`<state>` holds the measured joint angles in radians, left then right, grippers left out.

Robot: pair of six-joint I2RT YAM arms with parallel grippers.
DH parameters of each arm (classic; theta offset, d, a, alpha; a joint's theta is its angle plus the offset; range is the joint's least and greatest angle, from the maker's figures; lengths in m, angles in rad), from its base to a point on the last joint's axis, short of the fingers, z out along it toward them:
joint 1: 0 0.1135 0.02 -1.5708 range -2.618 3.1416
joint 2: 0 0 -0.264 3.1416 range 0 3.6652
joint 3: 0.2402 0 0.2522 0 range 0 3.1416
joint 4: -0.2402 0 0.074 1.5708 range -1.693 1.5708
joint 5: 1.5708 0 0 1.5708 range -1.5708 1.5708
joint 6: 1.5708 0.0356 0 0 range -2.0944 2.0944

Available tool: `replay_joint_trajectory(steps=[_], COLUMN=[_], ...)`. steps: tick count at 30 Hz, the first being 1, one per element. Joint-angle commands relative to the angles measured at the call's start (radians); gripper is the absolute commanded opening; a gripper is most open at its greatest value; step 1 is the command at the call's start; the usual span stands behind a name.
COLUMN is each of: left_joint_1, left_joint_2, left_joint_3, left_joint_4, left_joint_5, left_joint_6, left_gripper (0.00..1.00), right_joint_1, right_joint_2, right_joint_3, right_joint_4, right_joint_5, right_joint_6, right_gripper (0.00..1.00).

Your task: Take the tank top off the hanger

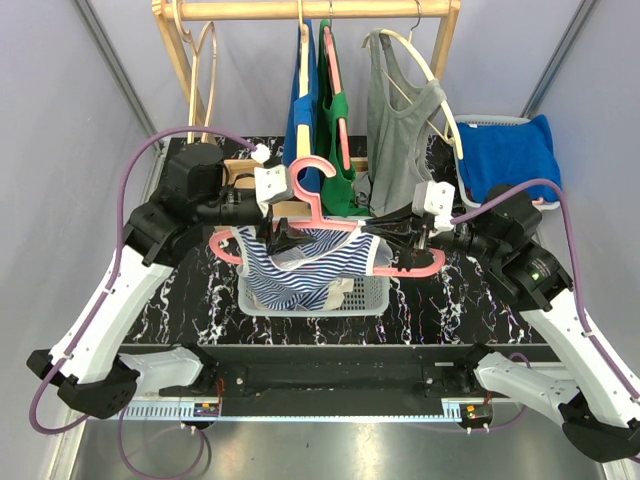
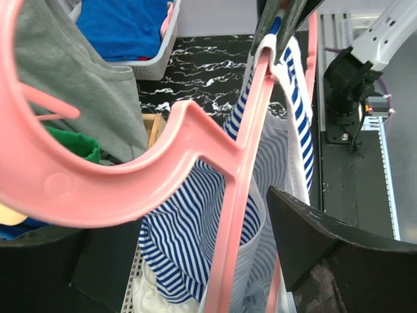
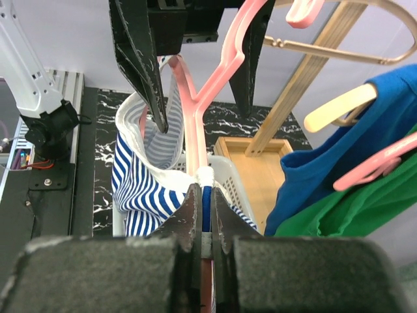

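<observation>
- Grey walls enclose a black marble-patterned surface (image 1: 480, 300); a wooden clothes rack (image 1: 300, 10) stands at its far edge.
- Rack contents, left to right: a blue garment (image 1: 300, 110), a green garment (image 1: 338, 130) and a grey tank top (image 1: 395, 120) on a pale hanger.
- A rear basket (image 1: 470, 125) at the far right holds a blue cloth (image 1: 510, 155).
- A white mesh basket (image 1: 368, 293) sits at the centre of the surface, in front of the rack.
- The pink hanger (image 1: 318, 208) is off the rack, held roughly level above the mesh basket, hook pointing toward the rack.
- The striped tank top (image 1: 300, 265), blue and white, is on that hanger; its body sags down into the mesh basket.
- Left end effector (image 1: 285, 232): jaws wide apart, straddling the hanger's arm just left of the neck. One of its fingers (image 3: 140, 65) stands clear of the plastic; contact on the other side cannot be confirmed.
- Right end effector (image 1: 400, 240): jaws pinched closed on the hanger's arm near its right shoulder.
- The white strap trim of the tank top lies right at that pinch, and it appears to be caught together with the hanger, though the close view is too crowded to be certain.
</observation>
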<state>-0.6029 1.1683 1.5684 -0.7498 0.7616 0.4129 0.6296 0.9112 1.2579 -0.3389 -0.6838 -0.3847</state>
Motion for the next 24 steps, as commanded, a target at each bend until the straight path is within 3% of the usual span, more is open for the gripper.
replay_joint_trajectory(steps=[1,4,11,16,23,24], left_joint_1=[0.003,0.003,0.003,0.005,0.005,0.005], left_joint_2=[-0.004,0.004,0.027,0.03,0.008,0.004], left_joint_3=[0.048,0.076,0.119,0.145,0.131,0.131], left_joint_4=[0.064,0.066,0.046,0.021,-0.02,-0.02], left_joint_5=[0.076,0.091,0.14,0.154,0.116,0.09], left_joint_6=[-0.036,-0.049,-0.075,-0.077,-0.03,-0.023], left_gripper=[0.77,0.74,0.56,0.16,0.04,0.02], right_joint_1=[0.009,0.01,0.024,0.035,0.036,0.036], right_joint_2=[0.012,0.026,0.051,0.074,0.068,0.069], right_joint_3=[0.014,0.003,-0.003,0.0,-0.021,-0.031], right_joint_4=[0.113,0.139,0.196,0.196,0.28,0.302], right_joint_5=[-0.042,-0.053,-0.053,-0.033,0.059,0.087], right_joint_6=[0.027,0.035,0.029,0.004,-0.011,0.001], right_gripper=[0.0,0.0,0.0,0.0,0.0,0.04])
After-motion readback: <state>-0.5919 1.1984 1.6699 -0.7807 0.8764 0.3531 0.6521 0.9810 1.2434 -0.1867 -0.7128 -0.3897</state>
